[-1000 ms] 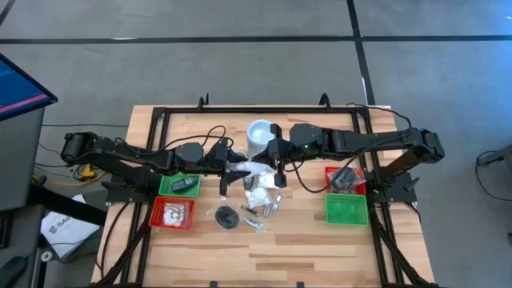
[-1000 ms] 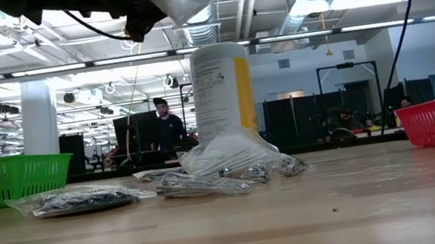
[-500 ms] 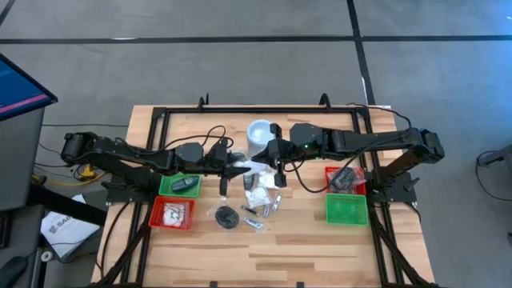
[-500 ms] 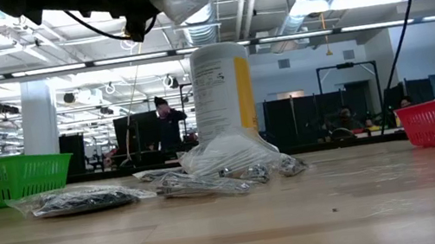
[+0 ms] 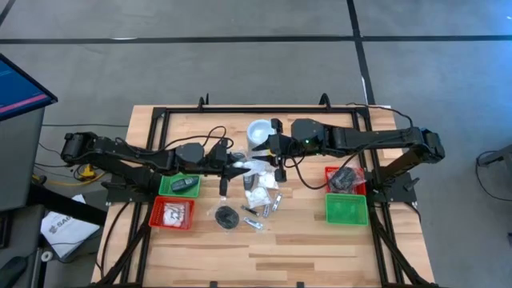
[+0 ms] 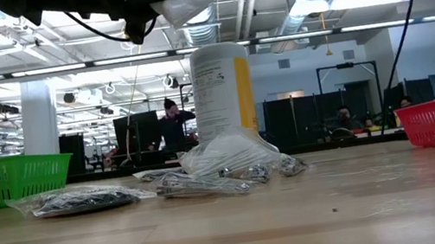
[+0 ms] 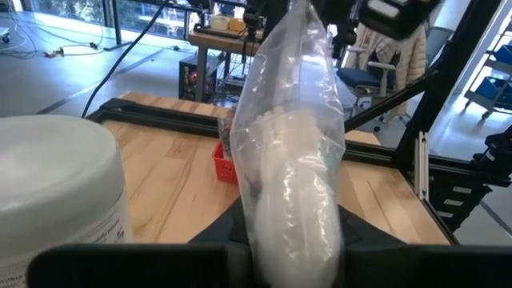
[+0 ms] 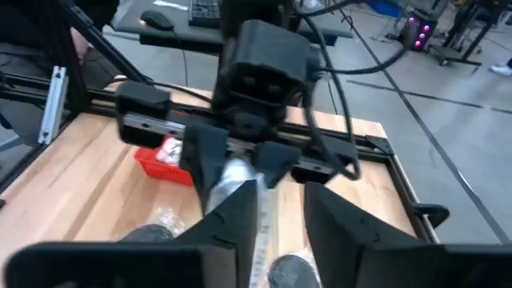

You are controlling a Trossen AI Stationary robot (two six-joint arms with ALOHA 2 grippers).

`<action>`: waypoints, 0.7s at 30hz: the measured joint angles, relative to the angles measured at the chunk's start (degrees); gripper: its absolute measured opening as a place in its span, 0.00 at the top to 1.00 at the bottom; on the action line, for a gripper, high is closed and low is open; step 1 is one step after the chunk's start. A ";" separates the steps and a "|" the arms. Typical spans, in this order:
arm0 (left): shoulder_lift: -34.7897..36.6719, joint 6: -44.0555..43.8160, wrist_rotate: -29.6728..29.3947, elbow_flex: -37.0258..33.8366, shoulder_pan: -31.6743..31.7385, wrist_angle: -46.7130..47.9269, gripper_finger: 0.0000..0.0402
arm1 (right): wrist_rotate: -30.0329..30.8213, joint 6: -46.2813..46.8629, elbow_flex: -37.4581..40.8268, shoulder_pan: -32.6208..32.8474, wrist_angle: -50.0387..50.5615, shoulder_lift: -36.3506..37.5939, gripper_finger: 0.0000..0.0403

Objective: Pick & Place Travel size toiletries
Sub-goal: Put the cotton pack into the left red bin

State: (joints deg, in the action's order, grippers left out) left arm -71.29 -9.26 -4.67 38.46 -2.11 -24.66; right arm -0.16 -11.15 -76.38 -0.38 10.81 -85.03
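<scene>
left gripper (image 5: 238, 166) clamping clear packet (image 7: 294, 152), right gripper (image 5: 276, 159) parted

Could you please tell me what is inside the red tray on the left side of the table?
In the high view, the red tray holds a cluster of small white packets. Whether anything lies beneath them cannot be seen, since they cover the middle of the tray's floor.

Even, bright overhead light fills the high view, with only soft shadows under the arms on the table (image 5: 200, 240). In the low view the near tabletop is blurred and ceiling lamps glare. Both wrist views look soft; the bag (image 7: 292, 160) close to the lens is hazy and shiny.
</scene>
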 joint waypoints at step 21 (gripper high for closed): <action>11.05 -13.89 -0.31 0.01 -5.49 32.97 0.88 | 0.02 -1.40 0.00 -1.36 4.22 0.00 0.57</action>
State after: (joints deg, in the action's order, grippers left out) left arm -60.23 -23.15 -4.99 38.47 -7.60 8.31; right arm -0.14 -12.56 -76.38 -1.74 15.02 -85.03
